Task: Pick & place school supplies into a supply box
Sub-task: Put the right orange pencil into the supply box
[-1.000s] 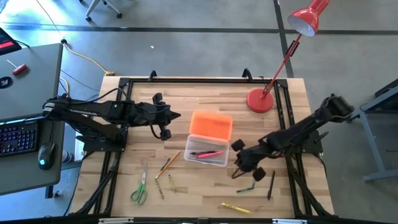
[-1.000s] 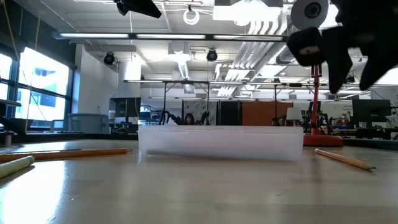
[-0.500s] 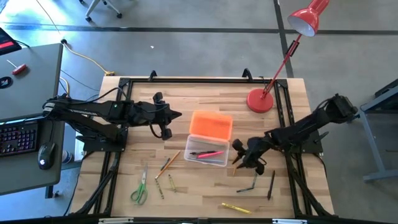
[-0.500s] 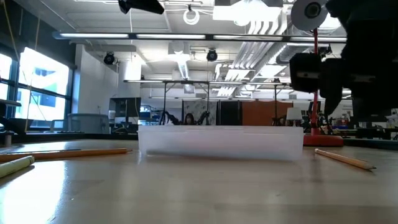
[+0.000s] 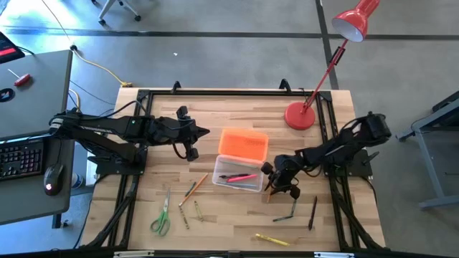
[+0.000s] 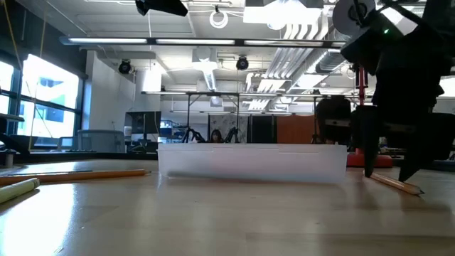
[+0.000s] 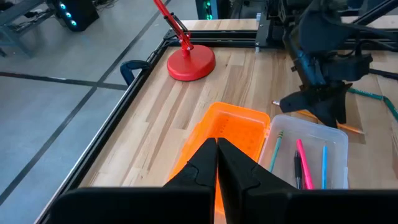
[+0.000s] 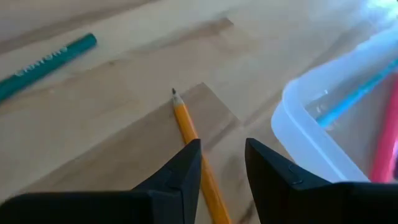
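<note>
The supply box is a clear case [image 5: 239, 173] with its orange lid [image 5: 244, 143] lying open behind it. A pink pen [image 7: 303, 163] and a few other pens lie inside. My right gripper [image 8: 222, 149] is open and reaches down to the table just right of the case. Its fingertips [image 6: 370, 160] stand on either side of an orange pencil [image 8: 185, 123] that lies flat on the wood; I see no touch. My left gripper [image 7: 217, 142] is shut and holds nothing. It hangs high over the table, left of the lid.
Green-handled scissors [image 5: 161, 215] and short pencils [image 5: 192, 190] lie near the front left. A grey pen [image 5: 285, 215], a dark pen [image 5: 313, 213] and a yellow pen [image 5: 272, 239] lie front right. A green pen [image 8: 50, 62] is near the pencil. A red lamp base [image 5: 300, 115] stands at the back right.
My right gripper has come down and a little toward the case, rolling as it went. Its open fingers now stand low over the orange pencil, one on each side. The pencil and the case have not moved.
</note>
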`<state>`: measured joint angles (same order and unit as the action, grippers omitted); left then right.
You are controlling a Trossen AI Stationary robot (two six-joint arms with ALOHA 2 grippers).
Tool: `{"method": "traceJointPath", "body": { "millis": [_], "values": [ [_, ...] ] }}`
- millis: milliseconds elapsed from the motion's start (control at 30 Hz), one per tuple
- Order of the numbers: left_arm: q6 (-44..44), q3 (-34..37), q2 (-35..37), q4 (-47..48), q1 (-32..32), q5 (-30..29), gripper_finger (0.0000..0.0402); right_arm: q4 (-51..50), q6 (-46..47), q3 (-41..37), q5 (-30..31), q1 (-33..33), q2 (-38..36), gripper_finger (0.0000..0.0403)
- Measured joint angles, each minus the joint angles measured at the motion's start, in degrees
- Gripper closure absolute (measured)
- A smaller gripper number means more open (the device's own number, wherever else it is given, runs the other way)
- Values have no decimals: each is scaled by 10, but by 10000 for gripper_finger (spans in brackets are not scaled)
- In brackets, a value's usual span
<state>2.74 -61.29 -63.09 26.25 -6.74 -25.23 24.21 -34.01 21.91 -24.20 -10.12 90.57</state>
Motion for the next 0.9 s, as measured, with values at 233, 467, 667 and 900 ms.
{"method": "traceJointPath", "body": {
  "millis": [233,467,667,900],
  "values": [
    [0,0,0,10,0,0,373,25,-46,0,-35,12,65,313],
    [0,0,0,9,0,0,361,43,-95,0,-48,12,95,358],
    [1,0,0,9,0,0,363,72,-56,0,-50,11,121,393],
    [1,0,0,9,0,0,373,122,-2,-2,-38,-4,112,397]
  ]
}}
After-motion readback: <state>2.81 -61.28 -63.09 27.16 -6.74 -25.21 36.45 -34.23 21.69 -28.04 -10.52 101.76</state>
